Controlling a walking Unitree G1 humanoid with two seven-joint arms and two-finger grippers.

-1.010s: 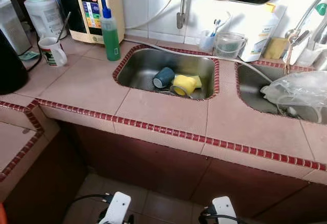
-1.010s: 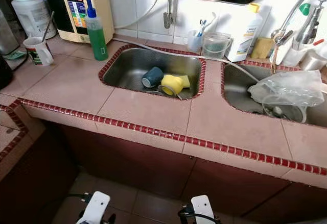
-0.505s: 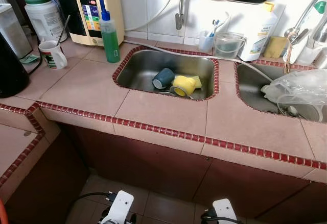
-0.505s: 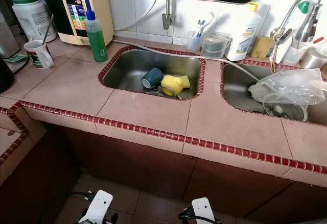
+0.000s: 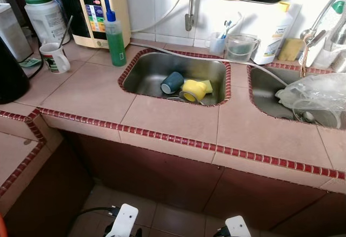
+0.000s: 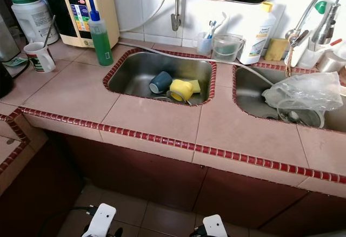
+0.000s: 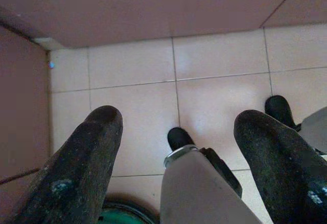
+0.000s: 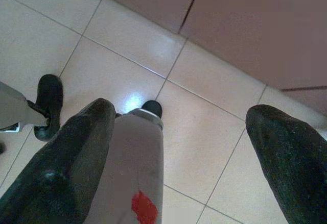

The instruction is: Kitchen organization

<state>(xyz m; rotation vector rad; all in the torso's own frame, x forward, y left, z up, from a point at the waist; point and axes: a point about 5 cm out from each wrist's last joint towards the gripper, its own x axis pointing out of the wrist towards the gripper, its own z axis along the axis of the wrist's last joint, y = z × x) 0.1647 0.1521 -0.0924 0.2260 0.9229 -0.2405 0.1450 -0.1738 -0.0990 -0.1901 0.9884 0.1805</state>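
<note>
Pink-tiled worktop [image 5: 178, 121] with red trim runs across the kitchen, two steel sinks let into it. Nothing looks tidied yet: a blue cup [image 5: 173, 82] and a yellow cup [image 5: 193, 90] lie on their sides in the left sink [image 5: 146, 72], touching each other, and a crumpled plastic bag [image 5: 316, 91] sits in the right sink. A green bottle [image 5: 115, 40] and a mug [image 5: 55, 57] stand on the worktop. Both arms hang over the floor, the left gripper [image 7: 179, 147] and right gripper [image 8: 179, 142] each with fingers apart, holding nothing. Compared with half a second ago the head view and both grippers have shifted slightly; the cups and bag lie as they did.
</note>
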